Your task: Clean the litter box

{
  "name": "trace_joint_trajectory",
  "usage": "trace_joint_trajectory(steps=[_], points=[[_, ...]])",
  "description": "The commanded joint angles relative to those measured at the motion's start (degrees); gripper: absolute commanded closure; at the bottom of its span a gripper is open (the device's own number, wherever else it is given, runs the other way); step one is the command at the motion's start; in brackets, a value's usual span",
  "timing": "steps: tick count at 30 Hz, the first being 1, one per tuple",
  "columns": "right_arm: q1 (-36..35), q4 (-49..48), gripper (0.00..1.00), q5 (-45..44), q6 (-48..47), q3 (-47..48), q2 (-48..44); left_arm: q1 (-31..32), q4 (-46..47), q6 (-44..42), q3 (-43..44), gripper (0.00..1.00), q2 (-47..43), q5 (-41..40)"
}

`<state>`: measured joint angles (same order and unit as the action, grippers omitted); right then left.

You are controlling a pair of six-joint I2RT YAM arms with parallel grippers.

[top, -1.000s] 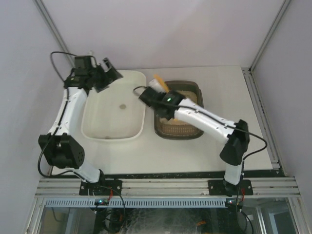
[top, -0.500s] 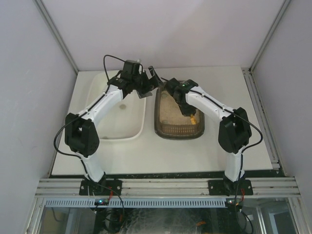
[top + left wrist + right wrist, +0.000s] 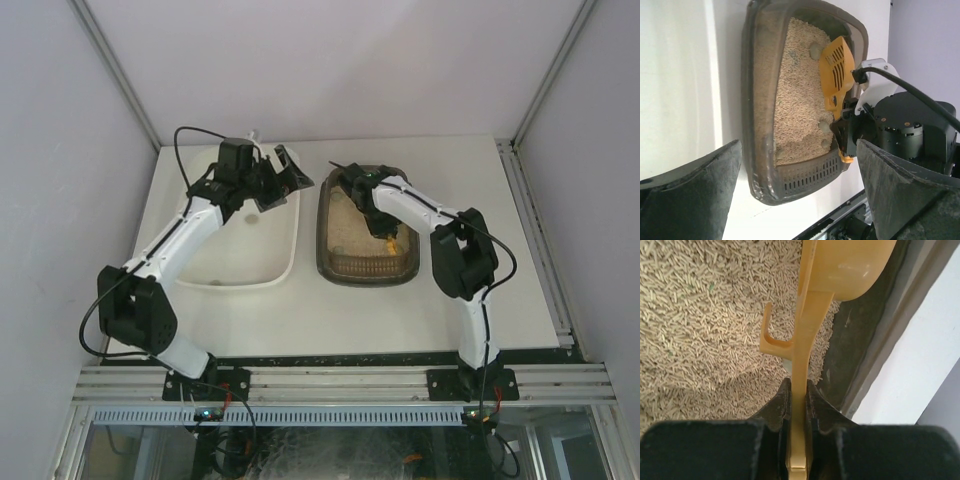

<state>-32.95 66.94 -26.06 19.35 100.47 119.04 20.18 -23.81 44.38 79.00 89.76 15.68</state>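
Right jaws are clamped on the yellow scoop (image 3: 838, 67), left jaws wide, empty. Slide it low under that clump (image 3: 824, 126) in the litter box (image 3: 756, 125).

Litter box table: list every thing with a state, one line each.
litter box, upright, holding litter
scoop, gripped by its handle, blade over the litter
right hand, shut on the scoop
left hand, open, empty
lumps, lying on the litter
white tub, upright beside the box
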Motion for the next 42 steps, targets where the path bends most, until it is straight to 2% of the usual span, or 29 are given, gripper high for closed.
trace_joint_trajectory(steps=[1,4,11,21,28,36,42], points=[[0.3,-3.2,1.0,-3.0,1.6,3.3,1.7,-1.5,3.7,-2.5,-4.0,0.0,-3.1,0.2],[0.3,-5.1,1.0,-1.6,1.0,4.3,2.9,-1.9,3.6,-2.9,-5.0,0.0,-2.7,0.1],[0.4,-12.2,1.0,12.3,-0.5,1.7,0.7,-2.3,3.2,-3.5,-5.2,0.0,-1.0,0.1],[4.7,-19.3,1.0,14.3,0.8,-8.1,-6.6,-2.4,2.5,-4.9,-5.5,0.0,0.0,0.6],[9.8,-31.9,1.0,30.6,3.3,-14.9,-8.0,-2.3,2.3,-5.5,-6.3,0.0,0.9,1.1],[11.3,-41.9,1.0,46.1,7.2,-19.2,-9.7,-2.3,2.0,-5.6,-6.6,0.0,1.6,1.6],[13.0,-47.5,1.0,52.8,11.6,-25.2,-13.9,-2.3,1.2,-7.1,-6.9,0.0,2.2,2.4]])
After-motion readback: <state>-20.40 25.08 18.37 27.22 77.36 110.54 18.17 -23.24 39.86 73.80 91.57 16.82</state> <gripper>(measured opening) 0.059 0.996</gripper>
